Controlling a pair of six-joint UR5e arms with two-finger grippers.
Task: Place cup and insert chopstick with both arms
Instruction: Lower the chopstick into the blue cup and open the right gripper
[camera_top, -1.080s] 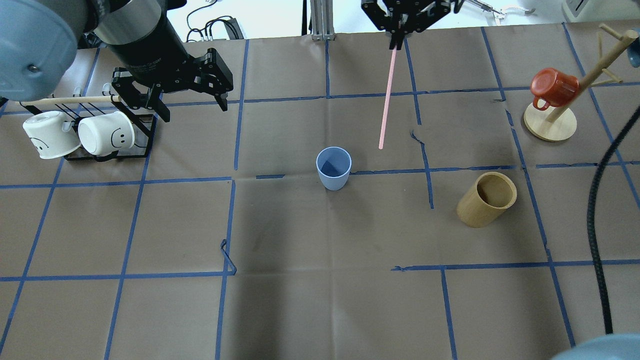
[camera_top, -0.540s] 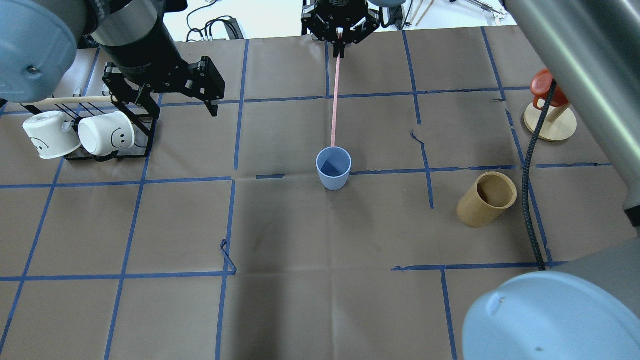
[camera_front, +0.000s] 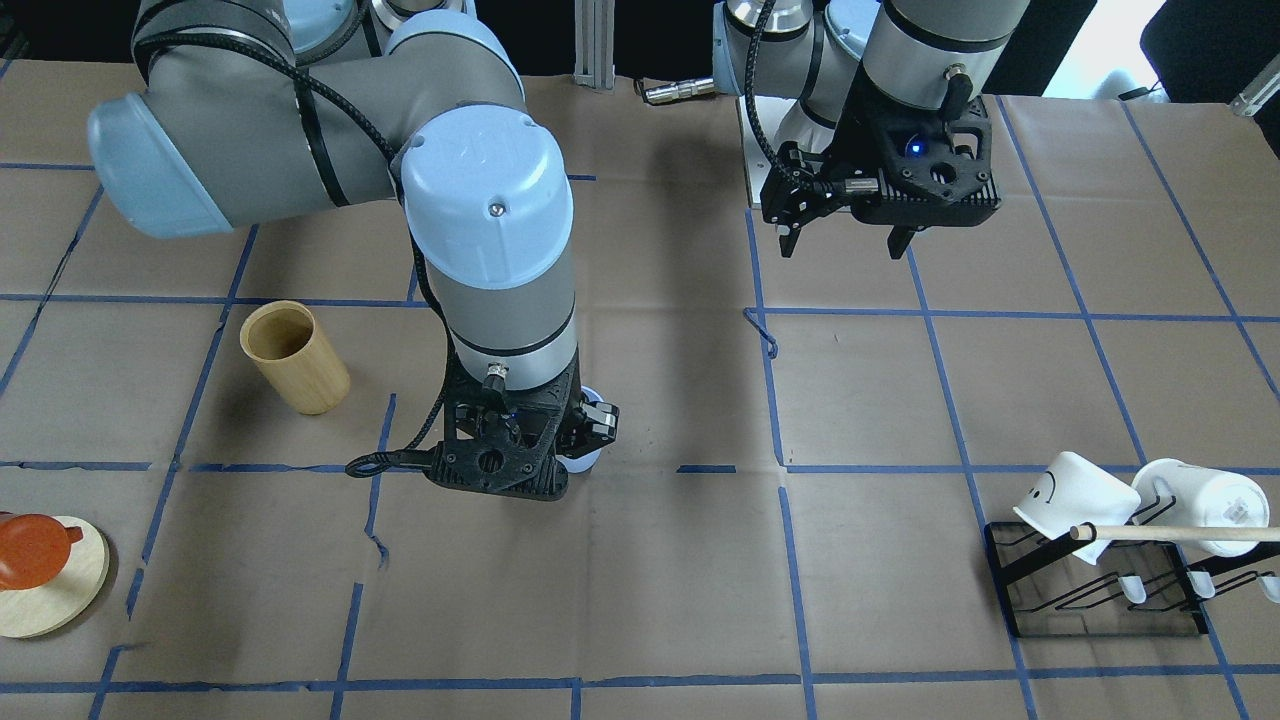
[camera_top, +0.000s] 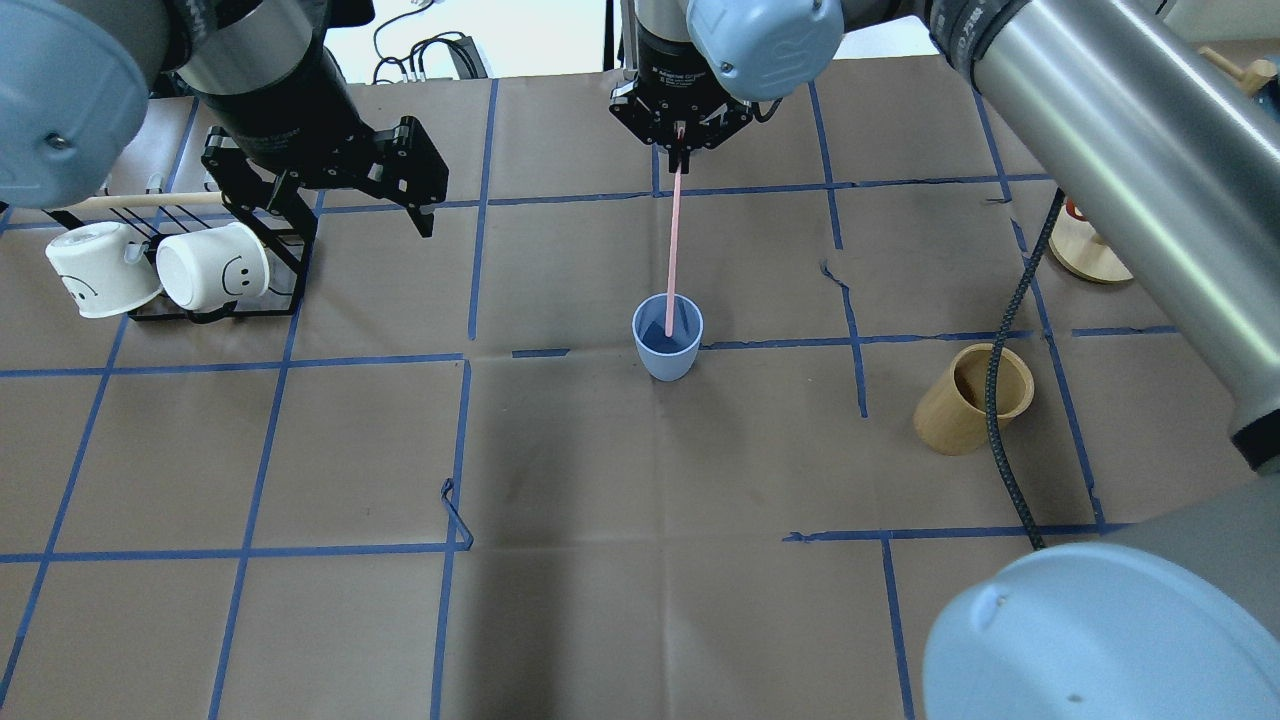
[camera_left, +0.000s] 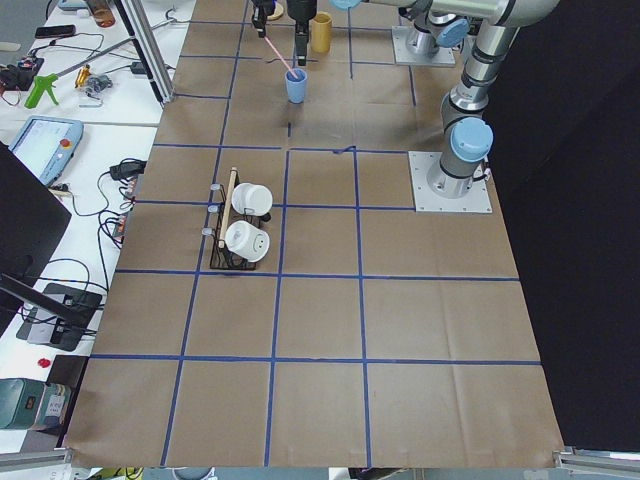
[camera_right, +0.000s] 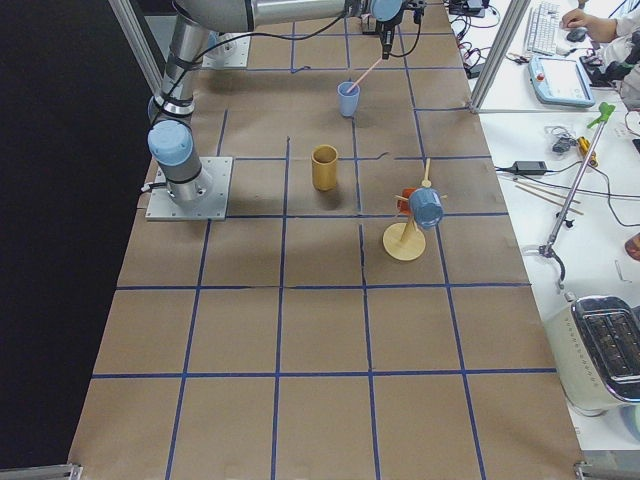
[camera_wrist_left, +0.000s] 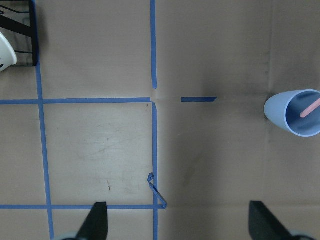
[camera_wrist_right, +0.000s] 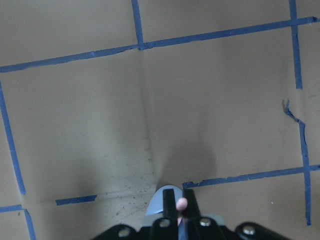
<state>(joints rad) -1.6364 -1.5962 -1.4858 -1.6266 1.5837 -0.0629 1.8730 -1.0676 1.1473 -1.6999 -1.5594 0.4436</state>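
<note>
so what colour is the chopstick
Pink; the chopstick shows best in the overhead view.

Your bench (camera_top: 600, 620): brown paper cover, blue tape grid (camera_top: 250, 549). Your side desk (camera_right: 600, 250): white, carrying cables (camera_right: 500, 167), keyboard (camera_right: 548, 28), toaster (camera_right: 605, 352).

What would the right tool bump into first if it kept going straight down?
Most likely the blue cup. The right tool points down at it, shut on the pink chopstick, whose tip is already inside, so the chopstick would probably touch the cup's bottom first.
</note>
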